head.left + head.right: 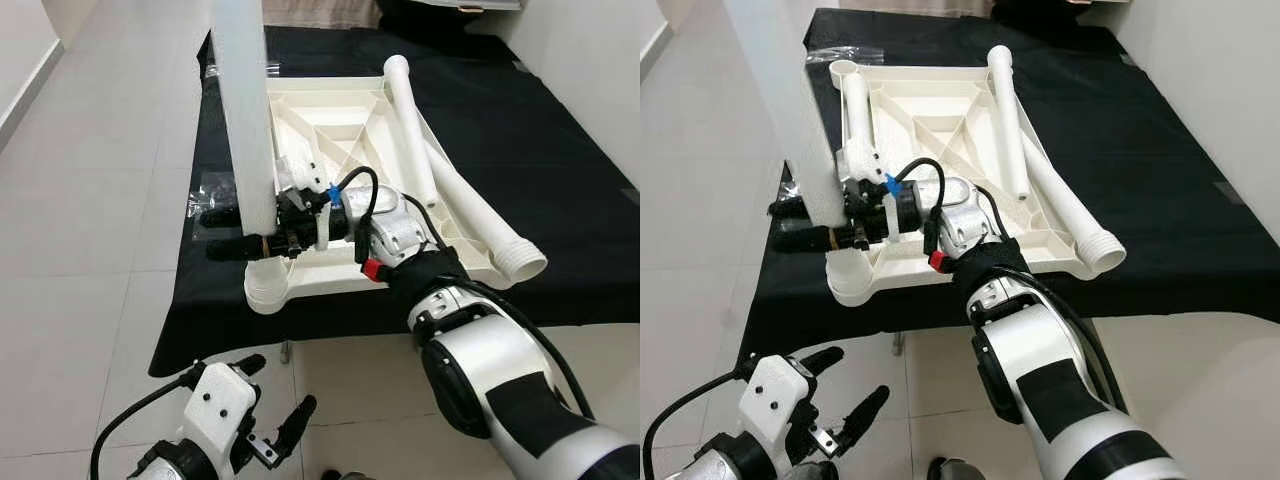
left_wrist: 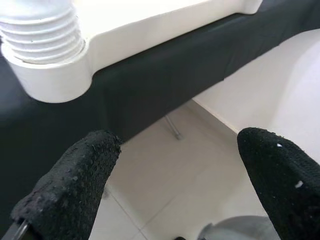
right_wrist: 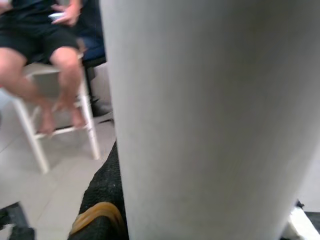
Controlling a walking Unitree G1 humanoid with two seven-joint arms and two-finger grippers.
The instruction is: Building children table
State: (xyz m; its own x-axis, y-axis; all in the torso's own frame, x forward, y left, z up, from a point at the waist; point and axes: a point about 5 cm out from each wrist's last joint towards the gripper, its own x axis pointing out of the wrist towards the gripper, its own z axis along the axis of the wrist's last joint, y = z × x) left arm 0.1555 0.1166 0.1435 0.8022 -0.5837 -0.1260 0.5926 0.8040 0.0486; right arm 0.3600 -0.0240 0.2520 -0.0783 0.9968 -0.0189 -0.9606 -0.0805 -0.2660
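- Gripping an upright white table leg [image 1: 247, 120], the right gripper [image 1: 235, 232] pinches it between its black fingers just above the leg's threaded foot.
- The leg's foot sits in the near-left corner socket [image 1: 266, 290] of the upside-down white tabletop [image 1: 330, 130], which lies on a black cloth [image 1: 520, 130] spread over a low surface.
- Two loose legs [image 1: 440, 165] lie along the tabletop's right side, the longer one's threaded end hanging past the right edge.
- The left gripper [image 1: 270, 400] hangs over the tiled floor [image 1: 90, 200] in front of the covered surface, at about its height, its fingers spread wide and empty.
- In the right wrist view a person [image 3: 45, 55] sits on a white stool beyond the leg.
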